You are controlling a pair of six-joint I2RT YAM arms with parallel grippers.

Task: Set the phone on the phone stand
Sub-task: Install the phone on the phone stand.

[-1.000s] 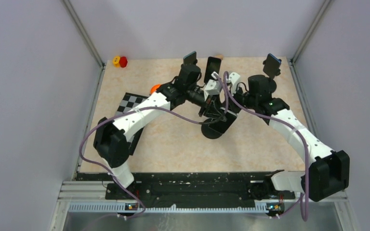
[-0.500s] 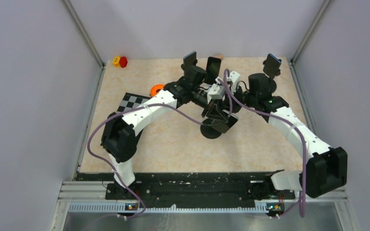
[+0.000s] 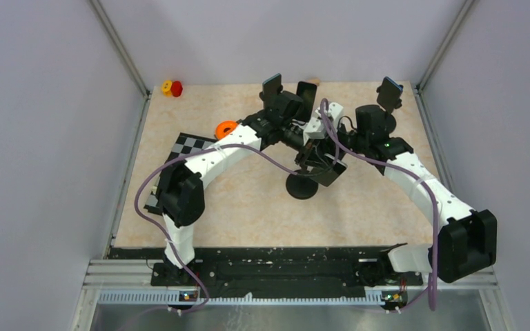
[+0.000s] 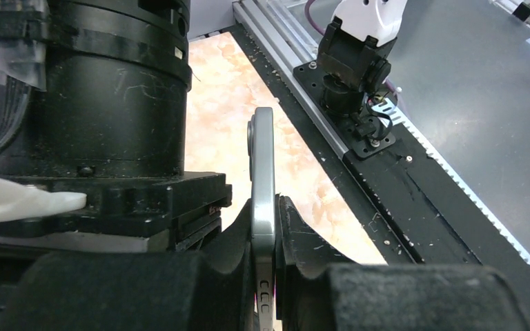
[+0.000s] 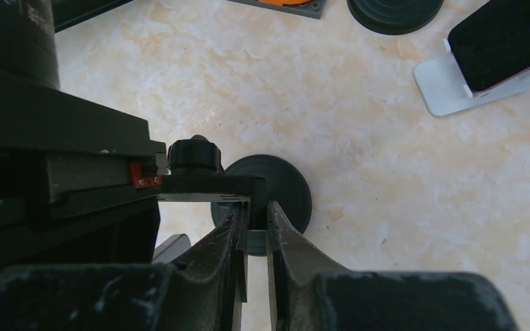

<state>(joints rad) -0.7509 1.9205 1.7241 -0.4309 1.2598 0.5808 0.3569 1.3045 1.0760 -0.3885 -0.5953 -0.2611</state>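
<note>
My left gripper (image 4: 268,208) is shut on the phone (image 4: 262,165), a slim silver-edged slab seen edge-on and standing upright between the pads. My right gripper (image 5: 255,210) is shut on the black upper plate (image 5: 207,185) of the phone stand, above its round black base (image 5: 286,189). From above, both grippers meet at the table's centre, left gripper (image 3: 312,146) beside right gripper (image 3: 328,160), just above the stand base (image 3: 302,186). How the phone meets the stand's plate is hidden by the arms.
Another phone on a white stand (image 5: 479,52) and a second round black base (image 5: 395,10) lie beyond. From above there are an orange ring (image 3: 226,129), a checkerboard mat (image 3: 183,146), small yellow and red pieces (image 3: 172,87), and dark phones (image 3: 390,92) at the back.
The left arm has swung right and toward the back, carrying the phone closer to the right gripper. The stand's upper plate has hardly moved; its base has stayed put.
</note>
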